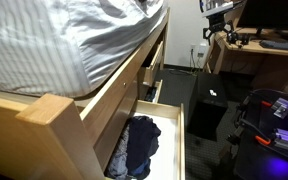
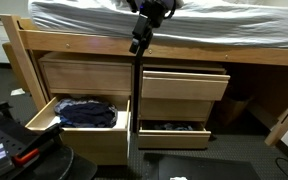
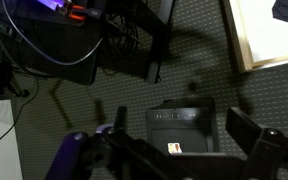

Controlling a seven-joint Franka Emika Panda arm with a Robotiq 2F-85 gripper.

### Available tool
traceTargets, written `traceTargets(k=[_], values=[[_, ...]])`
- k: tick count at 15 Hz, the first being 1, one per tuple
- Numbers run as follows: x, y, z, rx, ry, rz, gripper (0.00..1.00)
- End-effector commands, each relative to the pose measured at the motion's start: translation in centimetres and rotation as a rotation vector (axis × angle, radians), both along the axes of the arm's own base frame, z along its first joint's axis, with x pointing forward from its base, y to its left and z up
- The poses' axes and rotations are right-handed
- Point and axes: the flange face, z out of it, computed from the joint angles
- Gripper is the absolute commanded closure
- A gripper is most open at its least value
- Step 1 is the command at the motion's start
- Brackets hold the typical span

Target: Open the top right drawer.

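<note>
Fingers [image 3: 246, 128] of my gripper [image 3: 184, 138] stand spread wide above the dark floor in the wrist view, holding nothing. In an exterior view the gripper [image 2: 138, 42] hangs before the bed frame's upper rail, just above the top right drawer [image 2: 184, 84]. The drawer looks pulled out a little, diagonally up from the longer open drawer [image 2: 44, 112] of dark blue clothes [image 2: 84, 110].

No text, label or number can be read anywhere.
</note>
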Motion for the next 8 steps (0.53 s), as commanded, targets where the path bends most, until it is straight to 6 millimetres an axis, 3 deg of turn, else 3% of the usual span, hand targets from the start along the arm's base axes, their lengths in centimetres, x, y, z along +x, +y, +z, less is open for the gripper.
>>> traceTargets(k=[1, 2, 4, 7, 8], values=[[2.2, -1.9, -3.1, -0.068, -0.168, -0.038, 0.0], [3.6, -2.5, -4.5, -0.094, -0.222, -0.05, 0.0], [3.5, -2.0, -9.5, -0.078, -0.294, -0.072, 0.0], [4.8, -1.1, -12.1, -0.04, -0.434, -0.04, 0.0], [6.7, 0.3, -12.2, -0.021, -0.479, 0.002, 0.0]])
